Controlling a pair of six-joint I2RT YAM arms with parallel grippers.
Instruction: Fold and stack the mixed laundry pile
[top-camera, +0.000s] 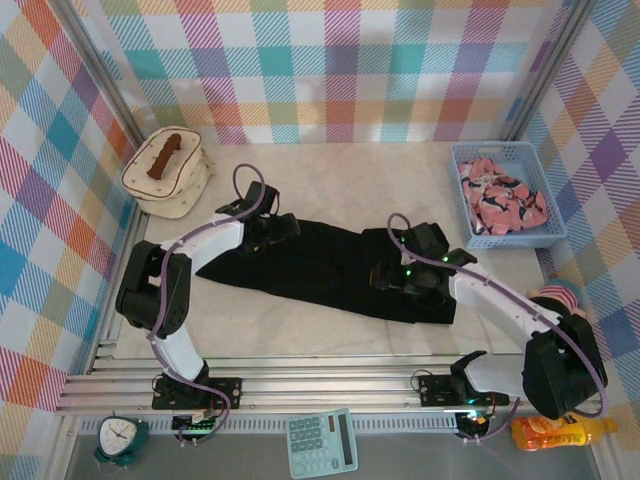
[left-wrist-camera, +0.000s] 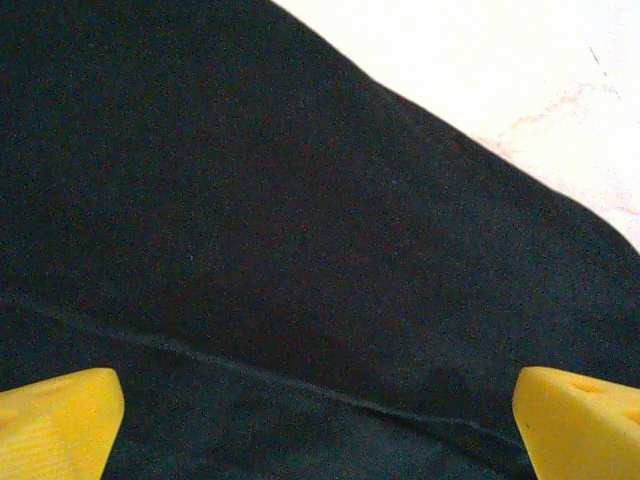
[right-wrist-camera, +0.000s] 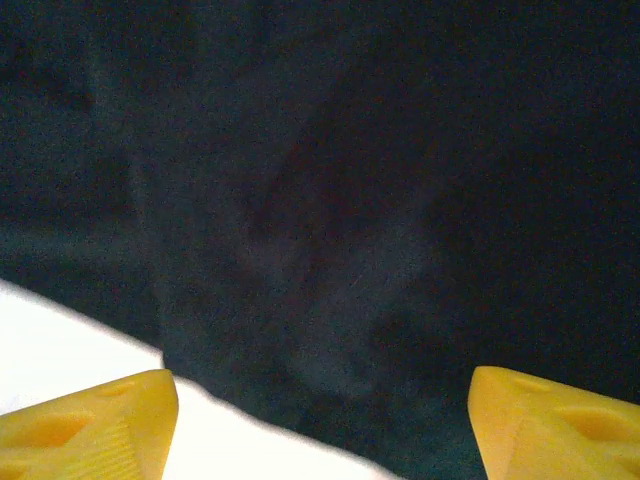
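**Ana:** Where was the black shirt (top-camera: 320, 265) just then?

**Ben:** Flat on the counter (top-camera: 330, 170), laid out in a long dark band. It ran from the left, farther back, down to the right, nearer the arm bases. Both arms were reaching in over it.

**Ana:** And the left pincer (top-camera: 285, 228)?

**Ben:** Over the shirt's left end, jaws thrown wide! On its wrist camera the left pincer (left-wrist-camera: 320, 420) had its yellow fingers (left-wrist-camera: 60, 425) out at the bottom corners. There was nothing but black cloth between them, a seam (left-wrist-camera: 250, 365) ran across, and pale counter showed beyond the shirt's edge.

**Ana:** Holding anything?

**Ben:** No, nothing was pinched there.

**Ana:** The right pincer (top-camera: 385, 275)?

**Ben:** Over the right-hand part of the shirt, jaws wide apart as well. From its own camera the right pincer (right-wrist-camera: 320, 430) sat just by an edge of the cloth. Its yellow fingertips (right-wrist-camera: 90, 425) stood either side, with black fabric above and white counter peeking in at the lower left. I saw no cloth gripped between them.

**Ana:** What about the pink garment (top-camera: 500, 200)?

**Ben:** Bunched up inside the light-blue mesh basket (top-camera: 490, 148) at the far right of the counter, well apart from the shirt. It was pink with dark navy and white shapes.

**Ana:** Anything else about?

**Ben:** A cream quilted bag (top-camera: 185, 185) with a brown handle stood at the far left corner, apart from the shirt.
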